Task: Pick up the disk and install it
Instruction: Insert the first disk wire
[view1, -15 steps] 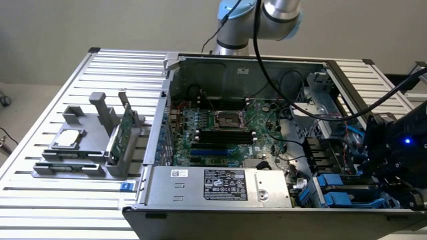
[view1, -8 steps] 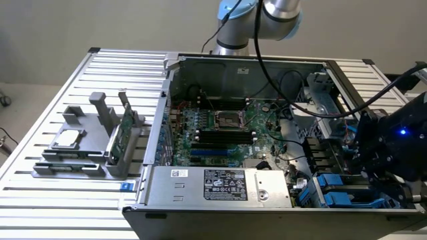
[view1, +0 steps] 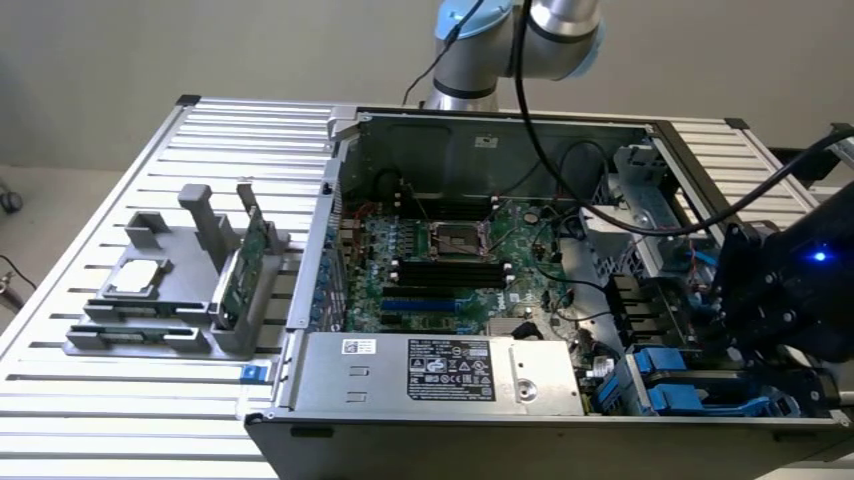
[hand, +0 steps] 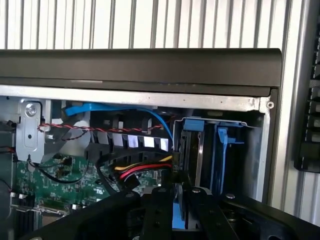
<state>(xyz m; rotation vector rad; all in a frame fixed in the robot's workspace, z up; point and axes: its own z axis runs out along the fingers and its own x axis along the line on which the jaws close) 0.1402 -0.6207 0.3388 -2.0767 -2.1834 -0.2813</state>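
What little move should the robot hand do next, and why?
Probably ease the disk straight forward a little. The gripper seems shut on the disk, whose blue rail shows between its fingers. The blue drive bay lies right ahead, and the disk does not look seated in it yet.

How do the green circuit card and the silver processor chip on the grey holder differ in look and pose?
The circuit card stands upright on its edge; the processor chip lies flat. The circuit card is green and elongated; the processor chip is silver and square. Both rest on the grey holder.
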